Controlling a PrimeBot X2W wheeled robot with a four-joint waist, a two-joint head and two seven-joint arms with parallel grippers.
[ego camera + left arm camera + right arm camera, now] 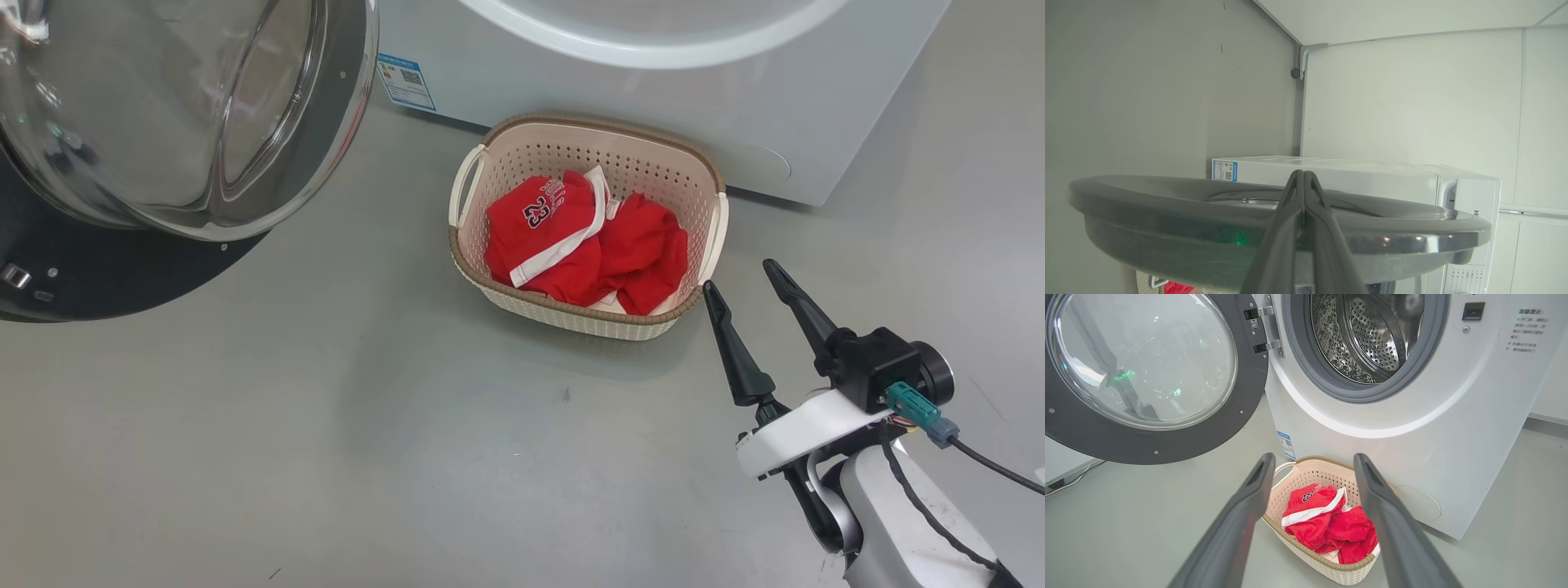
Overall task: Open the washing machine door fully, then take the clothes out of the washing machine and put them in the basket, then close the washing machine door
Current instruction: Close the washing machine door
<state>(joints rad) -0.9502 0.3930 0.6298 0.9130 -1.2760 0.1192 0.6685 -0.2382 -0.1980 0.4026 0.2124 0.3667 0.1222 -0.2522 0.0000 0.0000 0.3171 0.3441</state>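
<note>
Hanging open, the washing machine door (188, 114) looks rigid, best pushed at its free rim; left jaws clenched, right jaws released.

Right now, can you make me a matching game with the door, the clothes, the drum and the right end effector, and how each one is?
1 door
2 clothes
3 drum
4 right end effector

A in the basket
B open, holding nothing
C swung wide open
D shiny steel with holes

Pairs: 1-C, 2-A, 3-D, 4-B.
</note>
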